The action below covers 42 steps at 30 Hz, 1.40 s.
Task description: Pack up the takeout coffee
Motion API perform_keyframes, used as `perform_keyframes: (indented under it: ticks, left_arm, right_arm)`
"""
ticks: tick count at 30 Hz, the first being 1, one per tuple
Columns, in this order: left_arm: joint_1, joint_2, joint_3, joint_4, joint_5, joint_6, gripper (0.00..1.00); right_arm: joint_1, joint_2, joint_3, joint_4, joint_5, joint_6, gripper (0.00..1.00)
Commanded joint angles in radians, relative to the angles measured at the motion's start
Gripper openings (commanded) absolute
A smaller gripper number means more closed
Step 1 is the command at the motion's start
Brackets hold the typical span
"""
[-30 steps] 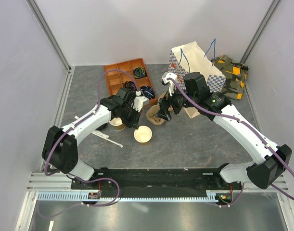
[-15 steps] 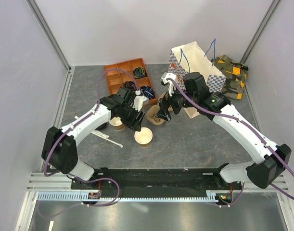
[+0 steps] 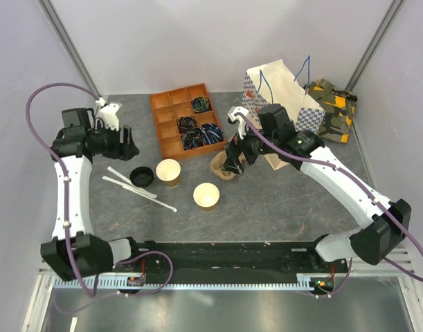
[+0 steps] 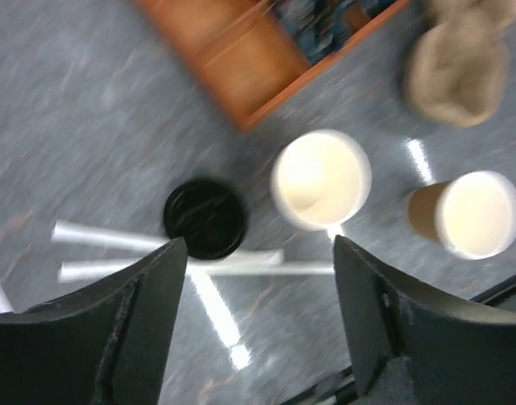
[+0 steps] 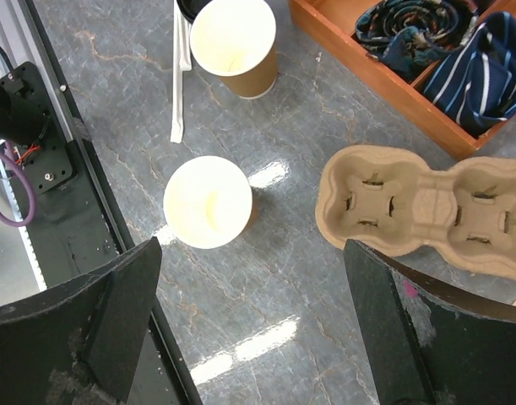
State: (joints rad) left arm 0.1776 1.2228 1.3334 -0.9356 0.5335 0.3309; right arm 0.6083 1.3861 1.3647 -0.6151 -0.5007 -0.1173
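1. The bag (image 3: 284, 79) stands at the far right, behind the right arm, with its mouth upward. Packing is judged to end there, so a cup should be lowered in upright and kept clear of the handles.
2. The carrier (image 5: 418, 207) lies flat near the tray (image 3: 187, 117), and its pockets are empty. If it is used, the cup should be pushed straight down into one pocket.
3. The right gripper (image 5: 251, 253) is held above the table near the carrier. Its fingers are spread as wide as they go, and nothing is held or touched.
4. The left gripper (image 4: 258, 245) is held at the far left, well apart from the cups. Its fingers are spread, with nothing between them.
5. No lidded cup is seen in any view. The brown cup (image 3: 168, 171), judged to be the coffee, stands open and upright in front of the tray.
6. The lid (image 3: 140, 176) lies loose just left of that cup. Capping is judged to be the step in hand. The lid should be taken by its rim, centred over the cup and pressed down evenly. The cup should be steadied lightly so its wall is not crushed.
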Motion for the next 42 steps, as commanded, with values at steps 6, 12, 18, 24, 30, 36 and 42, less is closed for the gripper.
perform_keyframes:
  ticks: [6,12,18,24,30,36,42]
  left_arm:
    - [0.186,0.201,-0.149,0.020,-0.105,-0.021,0.31]
    - [0.171,0.311,-0.181,0.135,-0.173,-0.084,0.29]
    - [0.134,0.371,-0.201,0.195,-0.227,-0.095,0.34]
    - [0.102,0.426,-0.212,0.245,-0.259,-0.096,0.37]
    - [0.076,0.457,-0.220,0.274,-0.291,-0.095,0.37]
    - [0.059,0.474,-0.226,0.291,-0.317,-0.082,0.36]
    - [0.056,0.475,-0.232,0.299,-0.328,-0.078,0.28]
  right_arm:
    - [-0.002,0.034,0.022,0.034,-0.062,0.011,0.98]
    - [-0.004,0.041,0.020,0.032,-0.073,0.011,0.98]
    - [-0.002,0.048,0.014,0.037,-0.078,0.015,0.98]
    - [-0.004,0.057,0.020,0.037,-0.085,0.019,0.98]
    - [-0.002,0.062,0.022,0.037,-0.084,0.019,0.98]
    - [-0.002,0.067,0.022,0.037,-0.082,0.021,0.98]
    - [-0.004,0.071,0.028,0.037,-0.082,0.022,0.98]
